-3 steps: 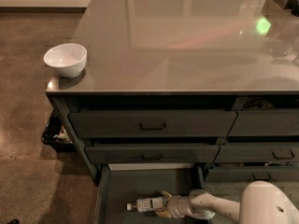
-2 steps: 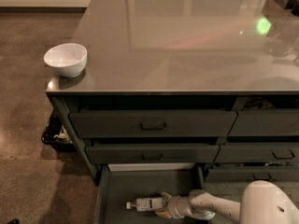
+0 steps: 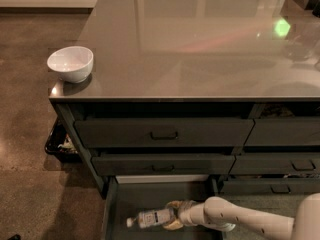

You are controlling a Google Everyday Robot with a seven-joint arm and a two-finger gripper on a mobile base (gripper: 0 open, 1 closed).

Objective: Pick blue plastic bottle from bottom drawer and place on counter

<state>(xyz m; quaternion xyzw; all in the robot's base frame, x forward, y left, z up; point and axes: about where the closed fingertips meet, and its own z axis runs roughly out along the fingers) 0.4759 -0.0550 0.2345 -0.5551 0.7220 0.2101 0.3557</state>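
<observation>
The blue plastic bottle (image 3: 151, 217) has a pale label, but its writing is too small to read. It is held up off the floor of the open bottom drawer (image 3: 150, 196), cap pointing left. The drawer's near part is cut off. The gripper (image 3: 174, 215) sits at the bottle's right end; it clasps the bottle. A white bowl (image 3: 70, 63) stands on the counter (image 3: 200, 49).
</observation>
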